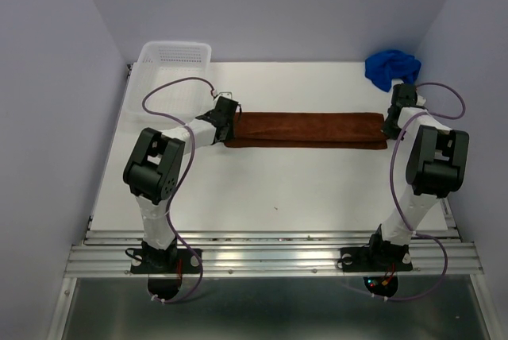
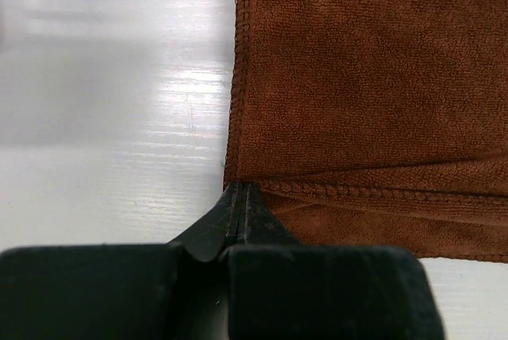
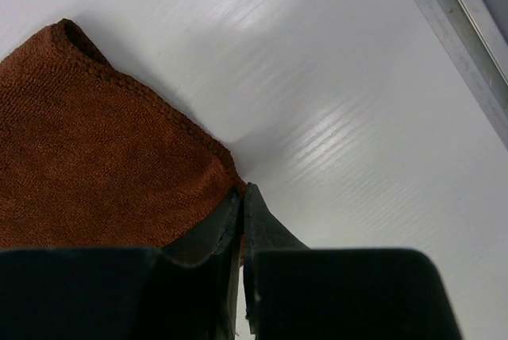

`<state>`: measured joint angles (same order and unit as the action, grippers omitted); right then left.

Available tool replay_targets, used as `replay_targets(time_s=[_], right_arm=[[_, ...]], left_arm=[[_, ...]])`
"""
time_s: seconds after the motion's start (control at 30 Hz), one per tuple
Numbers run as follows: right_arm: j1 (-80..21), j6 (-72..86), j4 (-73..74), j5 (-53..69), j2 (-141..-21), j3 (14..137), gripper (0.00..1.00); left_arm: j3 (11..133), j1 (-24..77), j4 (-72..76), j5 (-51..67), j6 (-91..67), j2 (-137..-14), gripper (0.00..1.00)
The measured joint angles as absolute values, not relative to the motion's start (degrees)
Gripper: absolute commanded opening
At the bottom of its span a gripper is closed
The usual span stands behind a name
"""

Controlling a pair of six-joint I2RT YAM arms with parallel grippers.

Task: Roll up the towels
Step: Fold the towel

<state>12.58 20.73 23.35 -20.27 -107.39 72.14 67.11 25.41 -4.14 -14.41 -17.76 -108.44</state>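
Note:
The rust-brown towel [image 1: 305, 128] lies across the middle of the table as a long strip, folded lengthwise with a lower layer showing along its near edge. My left gripper [image 1: 230, 117] is at its left end. In the left wrist view the jaws [image 2: 240, 189] are pressed together on the corner of the towel [image 2: 365, 78]. My right gripper [image 1: 391, 128] is at the right end, its jaws [image 3: 244, 191] nearly touching, with the towel's corner [image 3: 87, 149] pinched at their tips. The blue towel [image 1: 391, 68] sits crumpled at the back right.
A white perforated basket [image 1: 171, 58] stands at the back left corner. The table's metal edge rail [image 3: 468, 6] runs close to the right of the right gripper. Lilac walls close in the table on three sides.

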Motion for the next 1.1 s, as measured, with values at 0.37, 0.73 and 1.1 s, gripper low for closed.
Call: replay_targets(time_s=[0.37,0.73,1.1], right_arm=[[13.2,23.0,23.6,-23.0,-107.3,70.4,0.43],[13.5,26.7,26.8,-26.6,-96.9,67.3,1.00],[9.2,17.4,25.5,-11.4,-87.7,67.3,1.00]], left_arm=[[67.3,25.3,-6.6,-16.3,-20.6,-108.2,0.63],[65.7,25.0,-16.8,-16.4,-24.6,-100.4,0.80],[75.9,25.0,-23.3,-15.5,-25.1,-96.2,0.99]])
